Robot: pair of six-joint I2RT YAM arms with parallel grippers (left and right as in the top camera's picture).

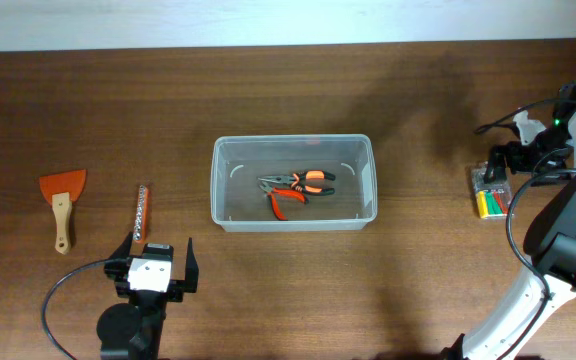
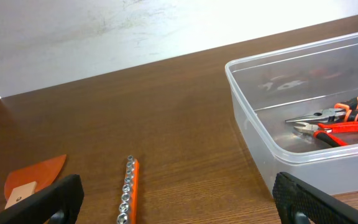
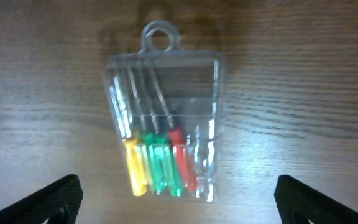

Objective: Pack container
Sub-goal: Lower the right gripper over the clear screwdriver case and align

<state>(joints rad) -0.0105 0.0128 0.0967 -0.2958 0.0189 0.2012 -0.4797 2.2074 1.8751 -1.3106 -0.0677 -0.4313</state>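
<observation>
Dead center of the table (image 1: 388, 280), clear container (image 1: 293, 139) with orange pliers (image 1: 303, 182) inside, left fingers (image 2: 45, 202) spread wide at bottom left by the socket rail (image 1: 141, 212), right fingers (image 3: 51, 199) spread over a little screwdriver case (image 3: 163, 112) at right edge

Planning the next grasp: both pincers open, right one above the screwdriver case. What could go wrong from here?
1. The screwdriver case lies flat and glossy under the right pincer, which may skid it along the table instead of gripping.
2. Pliers already lie in the container; the case could land on them and sit tilted.
3. The socket rail by the left pincer is thin; fingertips might hit the table first.
</observation>
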